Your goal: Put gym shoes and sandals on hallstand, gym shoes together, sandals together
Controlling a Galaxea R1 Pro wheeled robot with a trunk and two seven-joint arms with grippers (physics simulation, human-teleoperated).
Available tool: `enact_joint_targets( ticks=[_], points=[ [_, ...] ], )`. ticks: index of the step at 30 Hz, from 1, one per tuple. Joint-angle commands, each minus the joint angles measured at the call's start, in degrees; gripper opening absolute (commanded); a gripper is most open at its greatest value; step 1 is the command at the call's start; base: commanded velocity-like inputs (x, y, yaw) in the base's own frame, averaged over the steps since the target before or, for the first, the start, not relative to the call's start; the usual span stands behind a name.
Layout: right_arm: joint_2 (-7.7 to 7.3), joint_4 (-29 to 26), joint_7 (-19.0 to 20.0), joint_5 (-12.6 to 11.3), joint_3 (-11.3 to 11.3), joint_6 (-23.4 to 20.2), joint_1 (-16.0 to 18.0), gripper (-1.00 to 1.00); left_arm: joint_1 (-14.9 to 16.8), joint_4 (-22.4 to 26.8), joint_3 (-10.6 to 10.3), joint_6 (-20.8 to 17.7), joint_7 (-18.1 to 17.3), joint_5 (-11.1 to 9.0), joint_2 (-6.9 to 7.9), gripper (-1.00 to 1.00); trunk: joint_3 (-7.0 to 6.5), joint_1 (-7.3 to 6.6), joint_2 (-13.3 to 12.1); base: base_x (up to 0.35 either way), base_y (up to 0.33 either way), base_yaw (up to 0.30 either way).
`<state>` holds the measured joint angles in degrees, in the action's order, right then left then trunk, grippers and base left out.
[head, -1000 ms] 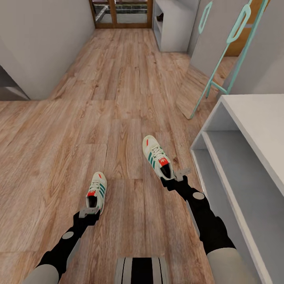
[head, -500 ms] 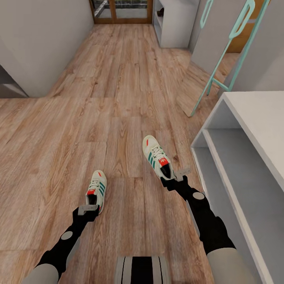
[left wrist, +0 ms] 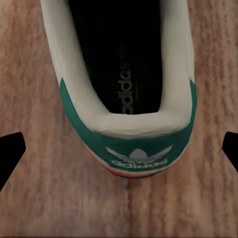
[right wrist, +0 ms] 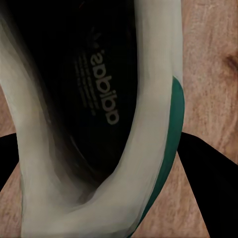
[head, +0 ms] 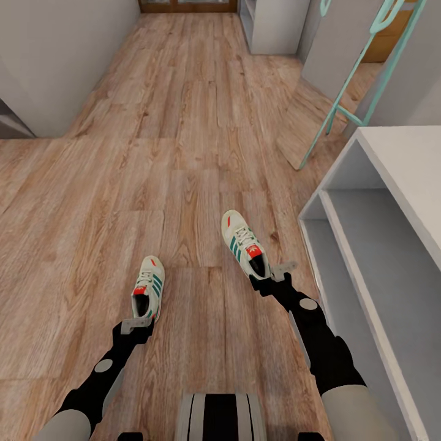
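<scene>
We're seeing the left gripper (head: 137, 324) spread wide behind the left shoe's (head: 149, 288) heel, not touching. The right gripper (head: 267, 280) is pinching the right shoe's (head: 244, 248) heel collar. Only the left shoe is sitting on the wood floor (head: 92, 214) beside the grey rack (head: 367, 257).

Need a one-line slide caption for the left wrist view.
Open left gripper straddles the green heel of a gym shoe on the corridor floor.

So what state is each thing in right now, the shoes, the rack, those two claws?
White green-striped sneaker at left: upright on the wood floor, heel just ahead of the open left gripper.
Same-style right sneaker: heel rim gripped by the right gripper.
Light-grey shoe rack: shelves in view hold no shoes.
</scene>
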<state>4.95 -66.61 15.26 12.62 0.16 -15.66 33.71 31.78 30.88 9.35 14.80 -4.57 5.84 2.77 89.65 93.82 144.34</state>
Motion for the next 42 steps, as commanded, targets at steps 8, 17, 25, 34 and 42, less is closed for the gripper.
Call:
enact_joint_targets(
  ticks=[8, 17, 25, 34, 42],
  points=[
    [0.06, -0.10, 0.30, 0.57, -0.07, -0.26, -0.01, -1.00, 0.03, -0.03, 0.57, 0.23, -0.44, 0.58, -0.05, 1.00, 0.22, -0.01, 0.01, 0.000, 0.000, 0.000],
    [0.06, -0.10, 0.30, 0.57, -0.07, -0.25, 0.02, -1.00, 0.03, -0.04, 0.75, 0.32, -0.44, 0.58, 0.08, 1.00, 0.24, -0.01, 0.01, 0.001, 0.000, 0.000],
    [0.06, -0.10, 0.30, 0.57, -0.07, -0.27, 0.01, -1.00, 0.03, -0.46, 0.80, 0.32, -0.44, 0.43, 0.13, 1.00, 0.24, -0.01, 0.01, 0.042, 0.000, 0.000],
    [0.05, -0.10, 0.30, 0.57, -0.07, -0.26, 0.00, -1.00, 0.03, -0.56, 0.74, 0.32, -0.44, 0.63, -0.01, 1.00, 0.24, -0.01, 0.01, 0.047, 0.000, 0.000],
    [0.02, -0.10, 0.30, 0.57, -0.07, -0.28, 0.02, -1.00, 0.03, -0.56, 0.84, 0.32, -0.44, 0.49, 0.04, 1.00, 0.24, -0.01, 0.01, 0.062, 0.000, 0.000]
  ],
)
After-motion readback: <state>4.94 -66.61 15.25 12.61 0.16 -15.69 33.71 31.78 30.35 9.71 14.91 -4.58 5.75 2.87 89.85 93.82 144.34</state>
